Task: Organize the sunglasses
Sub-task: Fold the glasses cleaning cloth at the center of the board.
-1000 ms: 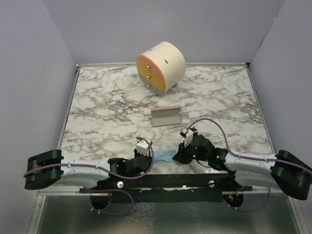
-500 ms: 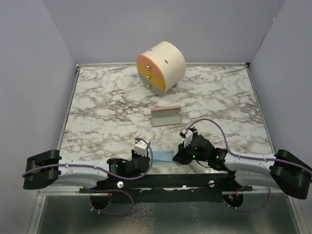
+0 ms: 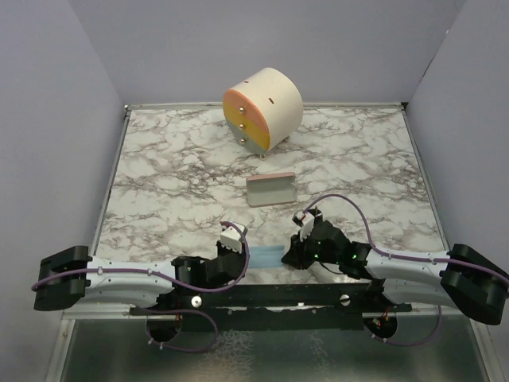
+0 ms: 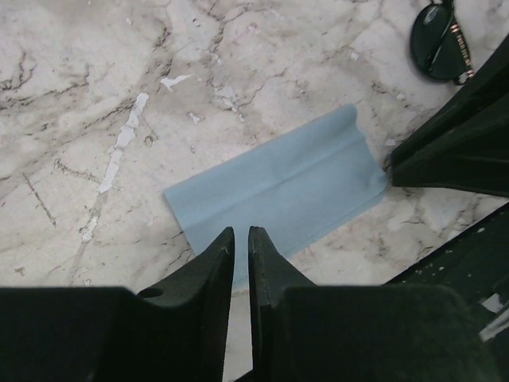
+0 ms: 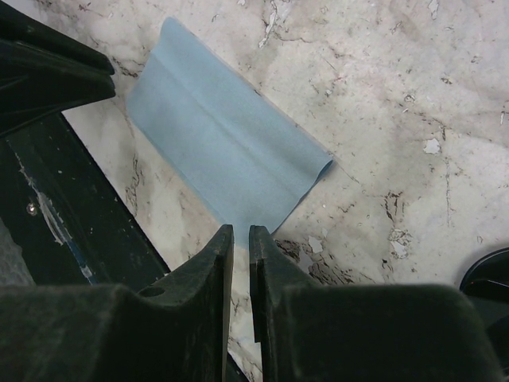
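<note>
Left gripper: jaws nearly together, thin slit, holding nothing; above edge of blue cloth
Right gripper: thin slit too, empty
Sunglasses: on marble table — beyond the cloth, apart

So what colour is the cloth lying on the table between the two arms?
Plain light blue, no pattern. The cloth shows best in the left wrist view.

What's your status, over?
Left gripper, right gripper: barely open, empty, over cloth. Sunglasses folded on table, untouched. Nothing covering them.
</note>
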